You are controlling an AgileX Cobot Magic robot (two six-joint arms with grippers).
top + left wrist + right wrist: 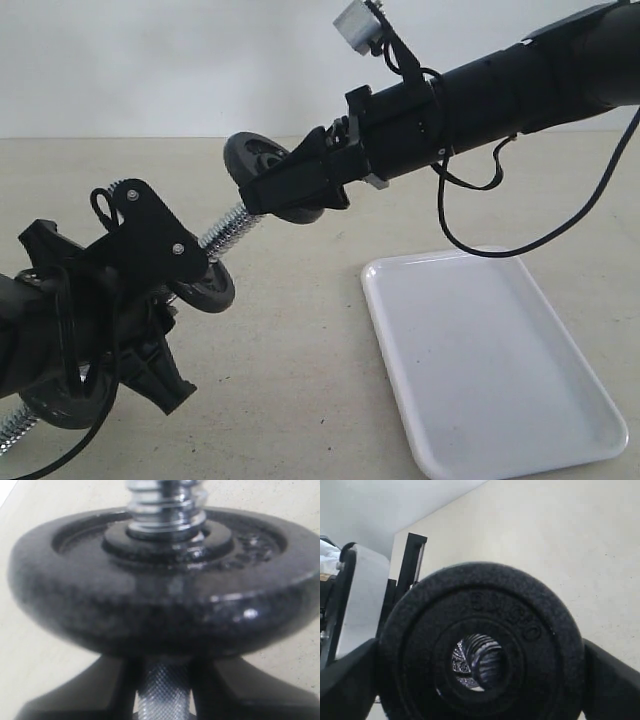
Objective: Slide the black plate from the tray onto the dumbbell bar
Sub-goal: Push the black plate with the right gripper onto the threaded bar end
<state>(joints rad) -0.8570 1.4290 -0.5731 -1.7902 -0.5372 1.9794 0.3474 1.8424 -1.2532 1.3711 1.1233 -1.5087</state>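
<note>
Black discs are numbering three from where I am standing. The black plate (256,158) is being pinched by its rim in the right fingers (300,185) at the far, raised tip of the dumbbell bar (228,228). A second disc (210,288) is sitting on the bar just above the left fingers (240,690). A third disc (60,405) is hanging at the bar's near, low end. One bar is tilting up from the near left toward the middle. One white tray (500,360) is lying on the counter (300,400) to the right, well apart from the plate.

The right wrist view is giving what the exterior view is hiding: the bar's threaded tip (480,660) is showing through the plate's centre hole, with a finger on either side of the rim. The left wrist view is adding that the left fingers are clamping the knurled middle of the bar (162,692), right under the second disc (160,595).
</note>
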